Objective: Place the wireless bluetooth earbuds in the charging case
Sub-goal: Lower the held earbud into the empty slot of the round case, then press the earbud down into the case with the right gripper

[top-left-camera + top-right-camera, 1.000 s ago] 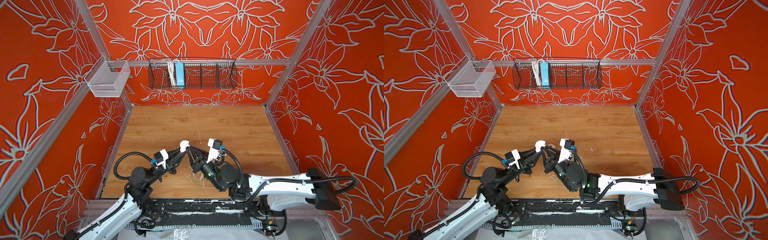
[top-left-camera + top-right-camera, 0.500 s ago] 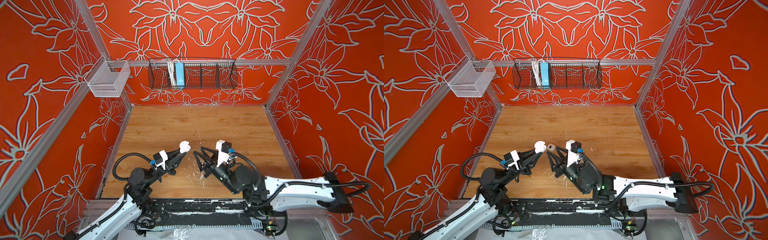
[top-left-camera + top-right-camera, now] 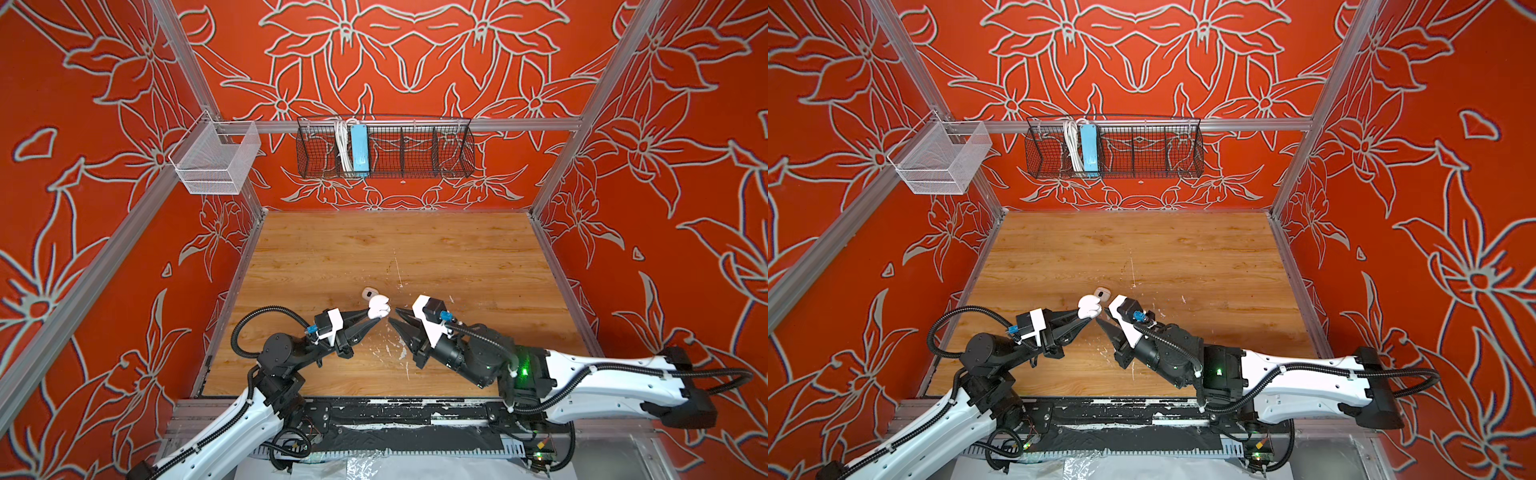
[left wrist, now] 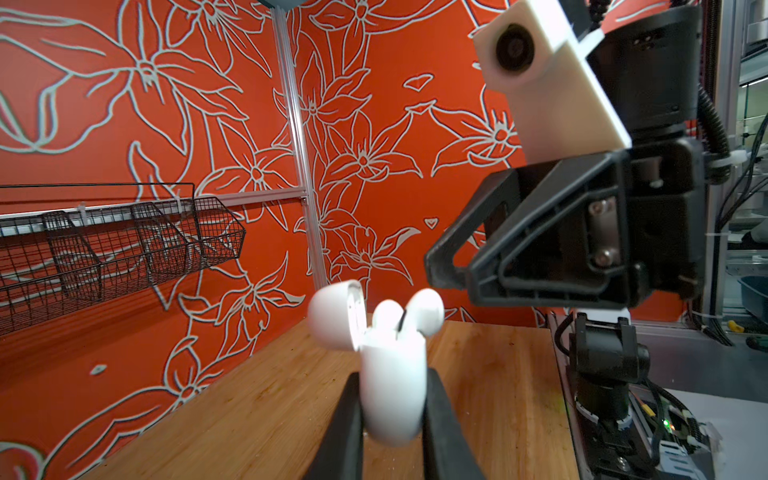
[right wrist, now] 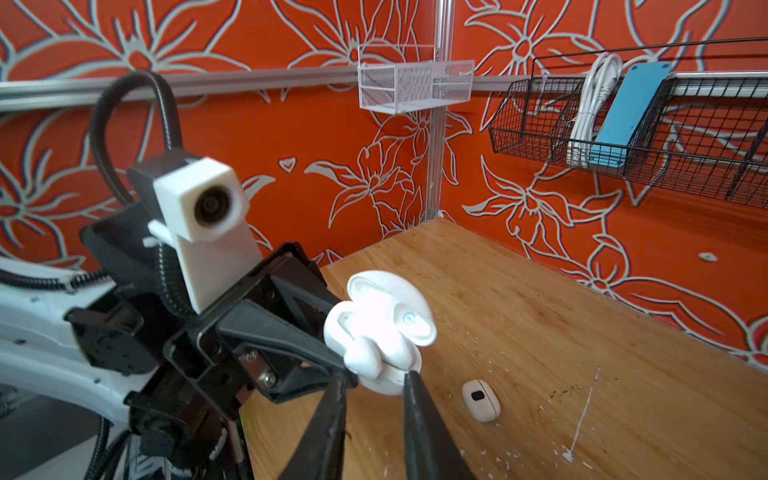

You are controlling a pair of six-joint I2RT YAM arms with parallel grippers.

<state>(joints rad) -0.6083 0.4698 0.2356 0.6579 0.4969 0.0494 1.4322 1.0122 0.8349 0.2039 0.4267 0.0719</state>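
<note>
A small rounded white thing lay on the table (image 3: 457, 257), lower centre in both top views, just above the open case (image 4: 392, 395), where two earbuds (image 4: 424, 309) stuck up. The left end effector (image 3: 371, 316) pinched the case clear of the table. The right end effector (image 3: 393, 314), just beside it, stood slightly parted and empty.

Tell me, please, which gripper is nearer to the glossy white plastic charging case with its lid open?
Left. The left gripper is clamped on the glossy white charging case; the right gripper faces it close by, without touching.
</note>
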